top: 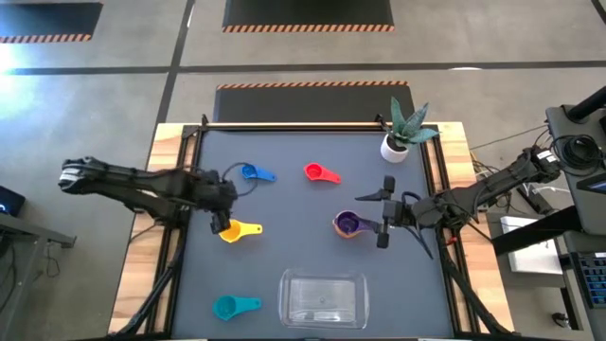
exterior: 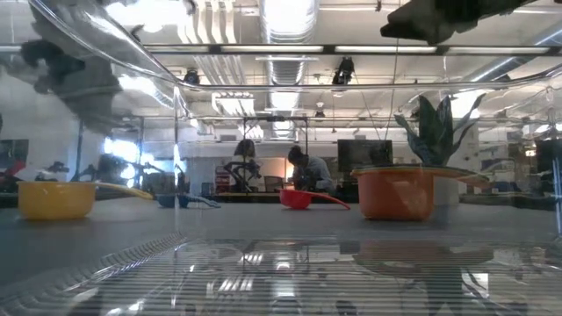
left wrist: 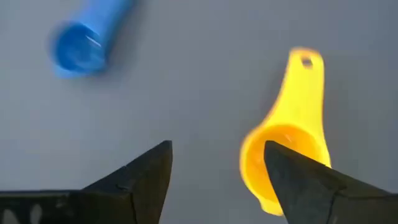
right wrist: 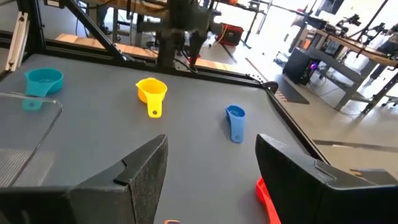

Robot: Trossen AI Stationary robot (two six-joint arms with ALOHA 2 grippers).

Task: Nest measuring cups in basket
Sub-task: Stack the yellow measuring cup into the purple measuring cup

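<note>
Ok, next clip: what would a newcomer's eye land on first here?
Bright measuring cups dot the dark mat: the yellow cup lies under the left hand, whose fingers stand open over it. A purple cup sits nested in an orange one by the open right hand. The clear basket at the near edge is empty.

A small white pot (top: 395, 148) holding a spiky green plant (top: 410, 124) stands near the far right corner of the dark table mat (top: 284, 213), whose sides are edged with pale wood (top: 163, 161). Beyond the table, 3 striped floor mats (top: 308, 12) lie on the grey floor. Across the room, 1 person (exterior: 309, 172) sits at a desk.
</note>
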